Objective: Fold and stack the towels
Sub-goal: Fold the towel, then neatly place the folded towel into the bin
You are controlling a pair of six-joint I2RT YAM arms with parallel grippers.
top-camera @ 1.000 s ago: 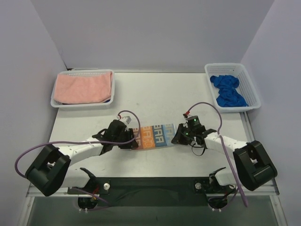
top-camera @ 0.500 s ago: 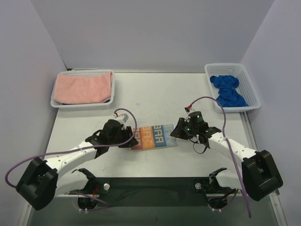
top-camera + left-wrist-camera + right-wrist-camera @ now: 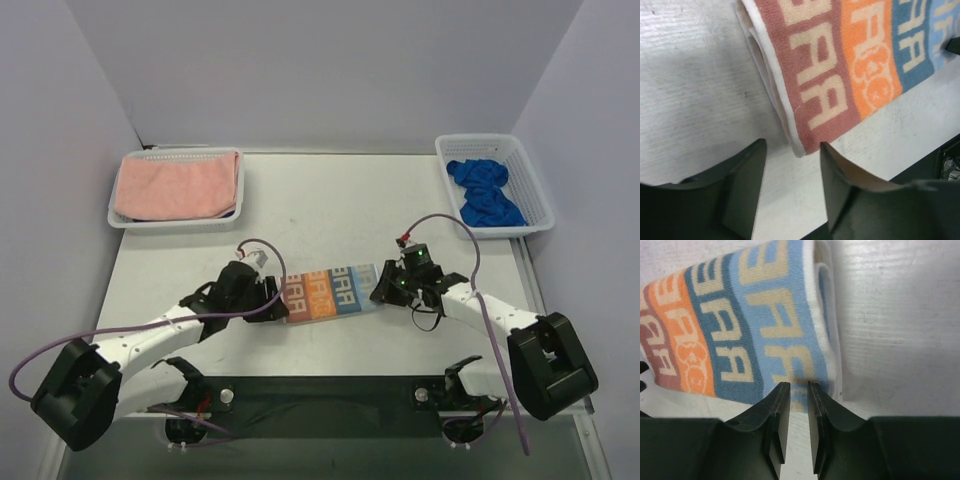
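The folded towel [image 3: 328, 291] with red-brown, orange and blue bands and beige lettering lies flat on the table between both arms. My left gripper [image 3: 277, 303] stands open at its left end. In the left wrist view the towel's [image 3: 840, 75] near corner pokes just between the fingertips [image 3: 759, 150], untouched. My right gripper [image 3: 382, 290] hovers at the towel's right end. Its jaws [image 3: 798, 386] are a narrow slit apart over the light-blue edge of the towel [image 3: 740, 330], nothing pinched. A salmon-pink towel [image 3: 175, 187] lies folded in the left basket. A royal-blue towel [image 3: 485, 195] lies crumpled in the right basket.
A white mesh basket [image 3: 180, 153] stands at the back left and another [image 3: 497, 140] at the back right. Purple cables loop over both arms. The table's dark front edge [image 3: 330, 385] runs close in front of the towel, by the arm bases.
The left jaws have widened and drawn back off the towel's left end. The right jaws have parted slightly. The towel stays flat in nearly the same spot.
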